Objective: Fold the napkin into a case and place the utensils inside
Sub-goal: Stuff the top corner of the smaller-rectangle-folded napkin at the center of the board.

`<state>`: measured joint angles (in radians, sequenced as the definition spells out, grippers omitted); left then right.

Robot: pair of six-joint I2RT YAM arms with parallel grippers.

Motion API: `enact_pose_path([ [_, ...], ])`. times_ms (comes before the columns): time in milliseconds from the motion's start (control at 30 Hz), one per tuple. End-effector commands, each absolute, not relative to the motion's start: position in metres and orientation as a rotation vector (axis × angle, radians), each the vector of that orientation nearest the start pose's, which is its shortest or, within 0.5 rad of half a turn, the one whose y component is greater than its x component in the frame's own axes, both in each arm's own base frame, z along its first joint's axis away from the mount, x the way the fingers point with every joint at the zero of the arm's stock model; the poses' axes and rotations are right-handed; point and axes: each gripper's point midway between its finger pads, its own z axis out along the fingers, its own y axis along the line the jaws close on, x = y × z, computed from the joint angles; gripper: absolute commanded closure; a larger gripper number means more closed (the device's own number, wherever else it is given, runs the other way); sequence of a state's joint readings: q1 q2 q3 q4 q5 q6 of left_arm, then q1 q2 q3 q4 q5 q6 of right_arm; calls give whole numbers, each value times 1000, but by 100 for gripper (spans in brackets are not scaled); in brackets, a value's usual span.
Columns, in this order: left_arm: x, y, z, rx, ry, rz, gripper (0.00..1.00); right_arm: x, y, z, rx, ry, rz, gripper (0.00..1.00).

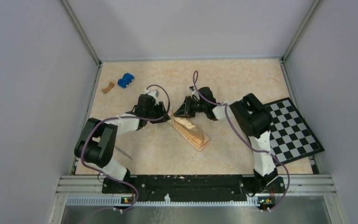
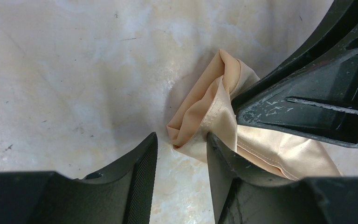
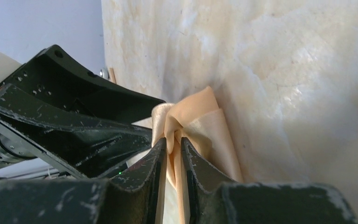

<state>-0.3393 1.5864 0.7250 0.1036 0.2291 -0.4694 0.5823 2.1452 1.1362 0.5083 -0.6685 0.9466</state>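
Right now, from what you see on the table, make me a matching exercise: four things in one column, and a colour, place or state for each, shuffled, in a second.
1 napkin
2 toy car
3 checkerboard
4 right hand

a black and white, at the right edge
b blue, far left
c pinching a fold of tan cloth
d folded, in the middle

Pairs: 1-d, 2-b, 3-a, 4-c

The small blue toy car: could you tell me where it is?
Top view: the small blue toy car sits far left on the table, beside the small brown curved scrap.
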Motion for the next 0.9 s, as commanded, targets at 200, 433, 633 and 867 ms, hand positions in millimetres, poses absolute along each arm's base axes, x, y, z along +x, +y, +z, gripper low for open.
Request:
enact_pose_path([
  [200,358,-196,54,13,2318,-732,53,339,424,39,-106,2368,1549,91],
  [433,357,-195,53,7,2327,-720,54,337,422,40,-39,2339,1555,89],
  [633,350,-179,60,-32,2342,-632,51,339,399,53,-79,2333,1536,85],
  [867,346,-187,53,-26,2358,-693,55,329,410,43,-92,2343,1561,91],
])
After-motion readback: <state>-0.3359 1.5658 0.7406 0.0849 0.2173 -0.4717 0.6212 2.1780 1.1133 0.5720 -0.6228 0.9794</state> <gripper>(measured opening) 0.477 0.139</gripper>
